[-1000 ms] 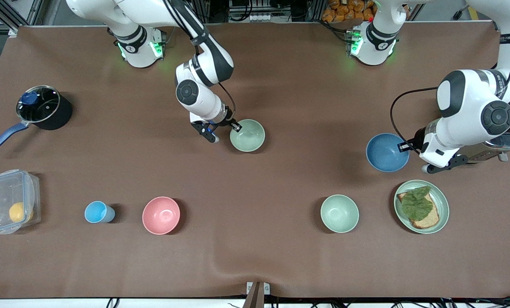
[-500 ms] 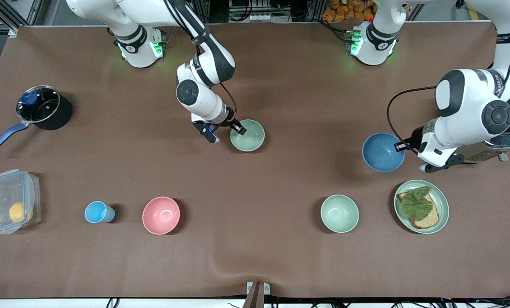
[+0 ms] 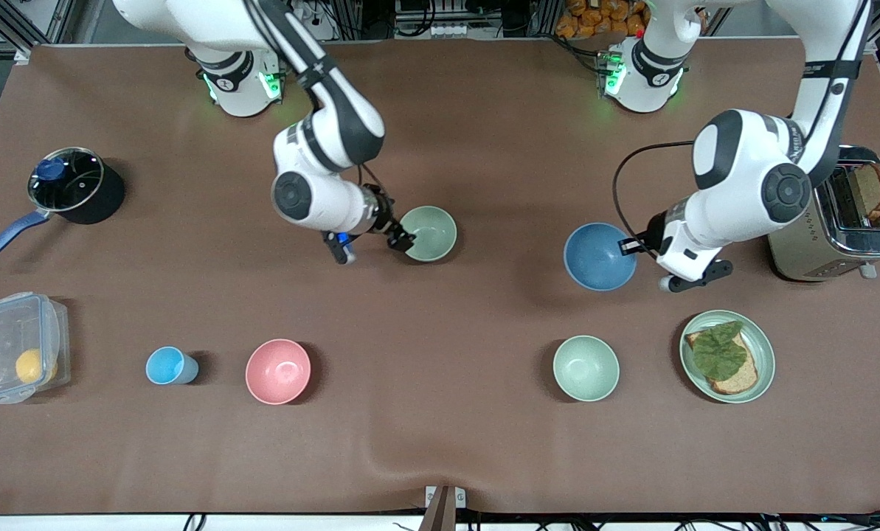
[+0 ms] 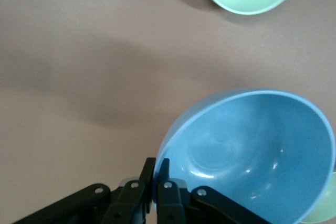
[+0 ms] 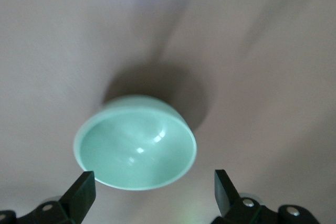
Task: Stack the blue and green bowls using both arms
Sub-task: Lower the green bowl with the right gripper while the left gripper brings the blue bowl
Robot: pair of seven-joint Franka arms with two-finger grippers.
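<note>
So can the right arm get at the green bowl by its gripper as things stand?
Probably yes: the right gripper is open at the green bowl, nothing between them. The left gripper holds the blue bowl well aside.

Brown cloth (image 3: 440,442) over the whole table. Dusty blue bowl (image 3: 599,256), two pale mint green bowls (image 3: 428,233) (image 3: 586,367), one pink bowl (image 3: 278,371). Light blue cup (image 3: 170,365). Green plate (image 3: 763,346) with tan bread (image 3: 735,376) and dark green lettuce (image 3: 718,350). Black pot (image 3: 78,186) with blue handle (image 3: 4,234). Clear box (image 3: 12,332) with something yellow inside. Silver toaster (image 3: 838,236). White arms, black joints, black grippers.
</note>
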